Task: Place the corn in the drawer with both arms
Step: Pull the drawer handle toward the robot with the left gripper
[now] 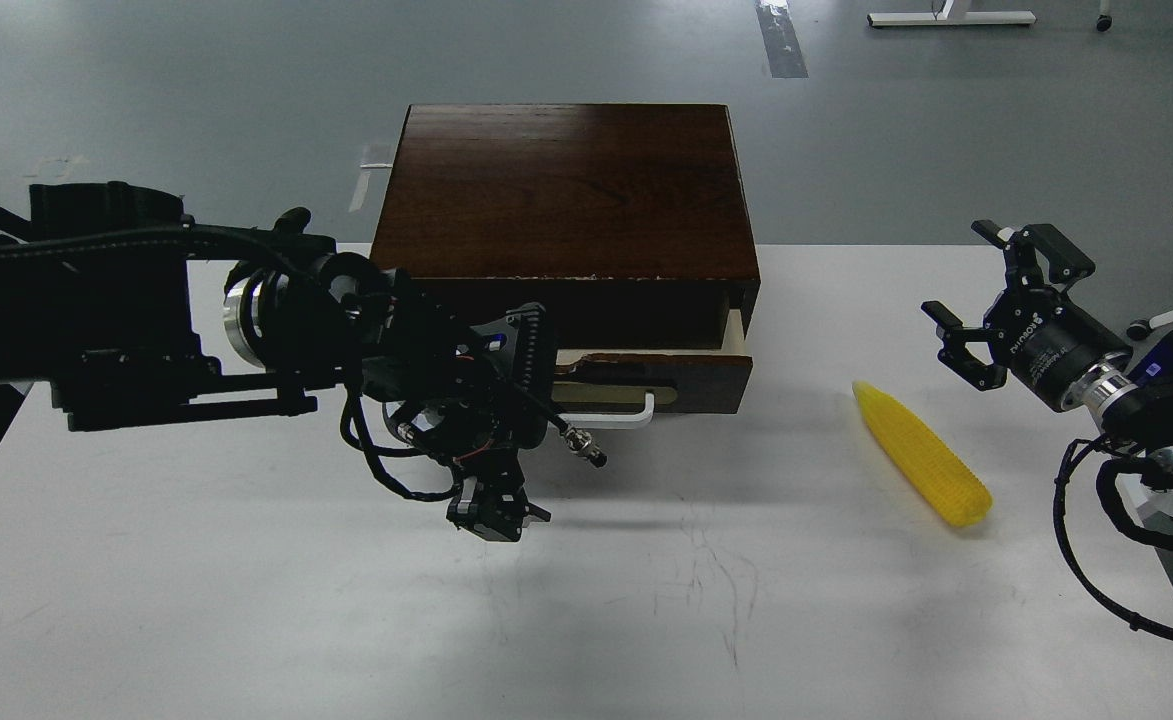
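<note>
The corn (921,455) lies on the white table at the right, its pointed end toward the drawer. The drawer (691,378) of the dark wooden box (561,200) is pulled out a little, showing a pale inner side and its white bar handle (626,416). My left gripper (491,515) hangs in front of the drawer's left end, pointing down over the table, off the handle; its dark fingers cannot be told apart. My right gripper (991,300) is open and empty, just above and right of the corn's tip.
The white table (646,620) carries the box at its back middle. Black cables loop from my right wrist (1106,390) near the table's right edge. Grey floor lies beyond the table.
</note>
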Controlling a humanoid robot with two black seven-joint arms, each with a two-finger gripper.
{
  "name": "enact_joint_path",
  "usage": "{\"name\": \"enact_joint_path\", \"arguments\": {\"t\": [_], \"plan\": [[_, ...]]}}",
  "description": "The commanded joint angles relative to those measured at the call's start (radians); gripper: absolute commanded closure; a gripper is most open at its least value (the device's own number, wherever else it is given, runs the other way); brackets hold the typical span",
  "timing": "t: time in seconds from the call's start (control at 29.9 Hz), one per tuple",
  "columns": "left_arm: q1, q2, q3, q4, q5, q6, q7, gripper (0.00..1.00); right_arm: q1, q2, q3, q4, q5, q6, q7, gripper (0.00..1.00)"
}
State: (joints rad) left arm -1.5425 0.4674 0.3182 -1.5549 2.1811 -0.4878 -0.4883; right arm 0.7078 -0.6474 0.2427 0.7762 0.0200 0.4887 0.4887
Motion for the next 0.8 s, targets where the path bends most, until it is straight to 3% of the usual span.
{"name": "enact_joint_path", "arguments": {"t": [0.0, 0.33, 0.77], "plan": [[-0.021, -0.012, 0.013, 0.001, 0.001, 0.003, 0.0, 0.07, -0.001, 0.002, 0.001, 0.0, 0.0, 0.0, 0.0, 0.0], [-0.108, -0.043, 0.081, -0.001, 0.001, 0.038, 0.0, 0.08, 0.001, 0.02, 0.001, 0.0, 0.0, 0.0, 0.0, 0.0], [-0.128, -0.044, 0.111, -0.01, 0.001, 0.04, 0.0, 0.08, 0.001, 0.023, 0.003, -0.002, 0.0, 0.0, 0.0, 0.0]]}}
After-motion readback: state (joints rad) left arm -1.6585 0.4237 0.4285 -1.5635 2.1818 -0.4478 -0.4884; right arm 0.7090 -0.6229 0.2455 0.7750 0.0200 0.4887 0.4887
